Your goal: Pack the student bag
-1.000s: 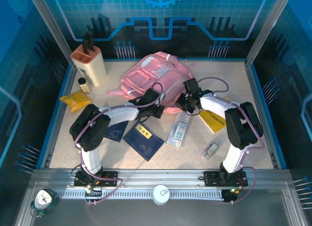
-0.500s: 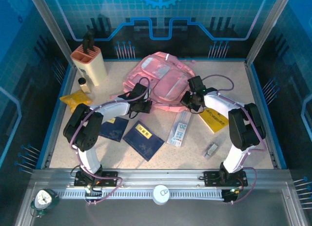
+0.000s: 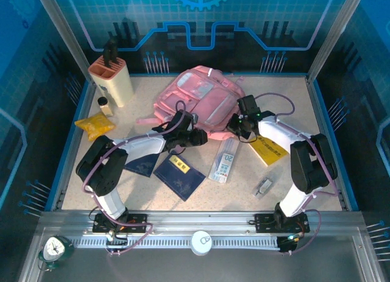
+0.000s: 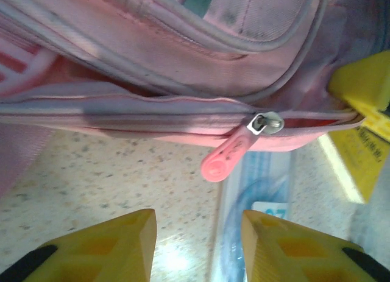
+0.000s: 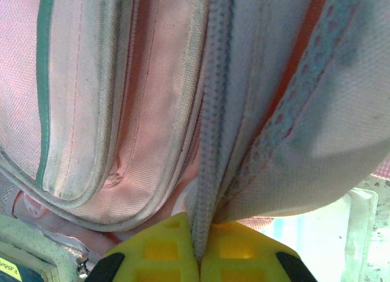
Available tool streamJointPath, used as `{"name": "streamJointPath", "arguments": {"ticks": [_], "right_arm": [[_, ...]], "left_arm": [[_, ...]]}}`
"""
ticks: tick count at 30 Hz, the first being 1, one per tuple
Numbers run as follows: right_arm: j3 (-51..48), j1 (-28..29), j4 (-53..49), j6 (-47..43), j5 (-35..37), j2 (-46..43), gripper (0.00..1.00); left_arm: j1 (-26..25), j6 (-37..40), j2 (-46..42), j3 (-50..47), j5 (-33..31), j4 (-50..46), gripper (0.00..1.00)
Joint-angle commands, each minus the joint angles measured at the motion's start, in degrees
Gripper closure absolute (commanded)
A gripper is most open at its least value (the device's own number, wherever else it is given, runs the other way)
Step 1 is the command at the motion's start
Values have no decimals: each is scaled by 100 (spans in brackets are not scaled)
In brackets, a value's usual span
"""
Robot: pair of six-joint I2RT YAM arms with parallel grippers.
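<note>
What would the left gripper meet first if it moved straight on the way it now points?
Probably the pink zip pull hanging from the student bag; it lies ahead of the left gripper, though depth is unclear.

Overhead camera looked down from the bench's (image 3: 237,197) near edge, both wrist cameras faced the student bag (image 3: 201,93) closely.

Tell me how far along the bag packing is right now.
Done: nothing packed that I can see. In hand: the right gripper is shut on a fabric edge of the student bag, and the left gripper is open just short of the pink zipper pull. Left: probably open the zip, then load the blue booklet, clear packet and yellow booklet lying outside it.
</note>
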Motion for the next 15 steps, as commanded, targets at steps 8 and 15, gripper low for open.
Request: {"name": "streamJointPath", "arguments": {"ticks": [8,15], "right_arm": [[-195,-144,690,-55,-462,-227,100],[-256,-195,803,-4,-545,-258,100]], "left_arm": [[-6,-2165,290,-787,-50,2691,53],[-72,-3101,783,-1066,-74,4075,54]]}}
